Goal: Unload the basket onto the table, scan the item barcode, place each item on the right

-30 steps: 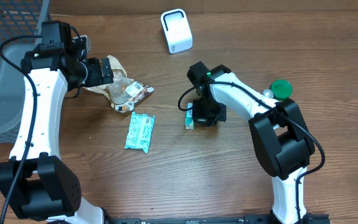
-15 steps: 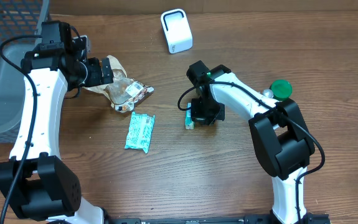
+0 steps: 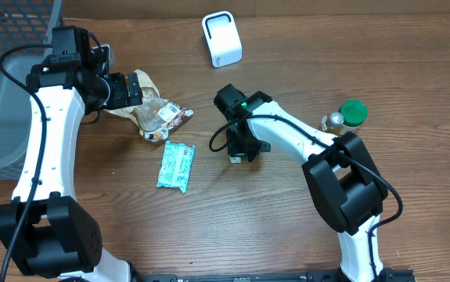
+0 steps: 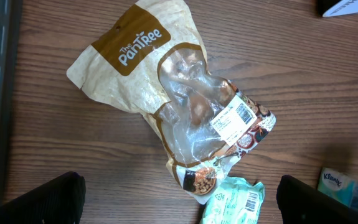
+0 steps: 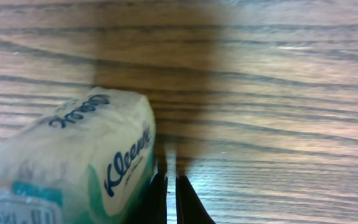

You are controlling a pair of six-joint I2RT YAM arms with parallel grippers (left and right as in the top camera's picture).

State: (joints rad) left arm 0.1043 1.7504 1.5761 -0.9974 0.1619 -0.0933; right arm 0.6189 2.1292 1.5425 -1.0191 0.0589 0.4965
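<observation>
**Right jaws pinched shut beside the Kleenex pack**

The right gripper has its jaws closed on nothing. Its fingertips are just beside the Kleenex tissue pack, which lies mid-table (whether they touch it I cannot tell). The left gripper stands wide open above a panTree snack bag toward the table's left edge. A teal packet lies near the bag, and the white scanner sits by the far edge.

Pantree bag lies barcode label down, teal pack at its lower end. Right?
No. The Pantree bag lies label up: the left wrist view shows its barcode label facing the camera. The teal pack is at its lower end.
</observation>
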